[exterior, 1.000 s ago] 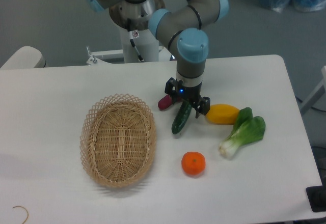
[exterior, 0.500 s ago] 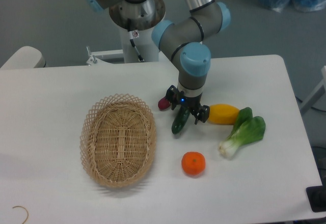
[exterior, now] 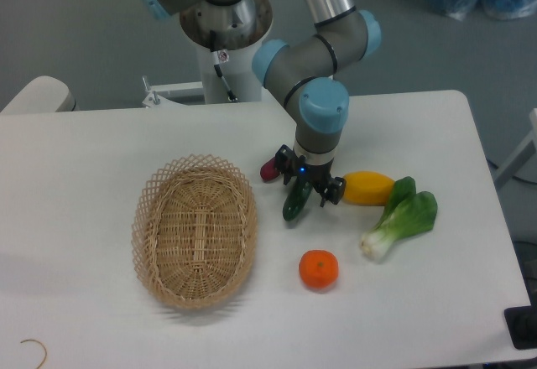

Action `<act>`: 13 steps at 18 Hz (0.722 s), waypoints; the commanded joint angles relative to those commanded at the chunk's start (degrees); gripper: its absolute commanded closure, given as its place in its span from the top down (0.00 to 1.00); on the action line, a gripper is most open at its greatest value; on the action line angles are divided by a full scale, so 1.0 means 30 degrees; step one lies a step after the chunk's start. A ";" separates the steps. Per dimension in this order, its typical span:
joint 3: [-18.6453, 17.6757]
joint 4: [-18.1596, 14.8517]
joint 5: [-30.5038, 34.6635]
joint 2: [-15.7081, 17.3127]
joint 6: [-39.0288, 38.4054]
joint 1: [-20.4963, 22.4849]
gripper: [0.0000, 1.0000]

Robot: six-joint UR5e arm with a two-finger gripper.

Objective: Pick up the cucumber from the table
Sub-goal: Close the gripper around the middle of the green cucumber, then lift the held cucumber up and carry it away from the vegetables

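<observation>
Down low over the cucumber (exterior: 296, 201), gripper (exterior: 309, 188) spread open, 1 finger on either side of the upper half, not yet closed on it. Cucumber flat on the white desk (exterior: 101, 134), angled from upper right to lower left, lower end pointing toward the wicker basket (exterior: 195, 231). Purple sweet potato (exterior: 271, 168) just beside the upper end on the left, yellow vegetable (exterior: 367, 188) just beside the right finger, bok choy (exterior: 401, 215) farther right, orange (exterior: 319, 269) below and apart.

Best done by squeezing across the narrow width, square to the long axis. Glossy skin likely slippery, so a firm close before any lift. Grasp sits above the middle, so expect the lower end to droop. Straight up, slowly, minding both close neighbours.
</observation>
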 joint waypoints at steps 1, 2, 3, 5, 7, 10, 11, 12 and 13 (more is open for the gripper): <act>0.0001 0.0000 0.0000 0.0029 -0.0117 0.0000 0.67; 0.0030 0.0029 0.0000 0.0000 -0.0176 0.0000 0.61; 0.0088 0.0000 0.0000 0.0000 -0.0176 0.0000 0.53; 0.0205 0.0000 0.0000 0.0000 -0.0234 0.0029 0.33; 0.0468 -0.0029 0.0000 0.0029 -0.0235 0.0029 0.16; 0.0674 -0.0059 0.0000 0.0029 -0.0206 0.0059 0.07; 0.0761 -0.0117 0.0029 0.0000 -0.0177 0.0059 0.07; 0.0849 -0.0146 0.0203 0.0058 -0.0118 0.0088 0.07; 0.1053 -0.0176 0.0582 0.0117 -0.0060 0.0117 0.07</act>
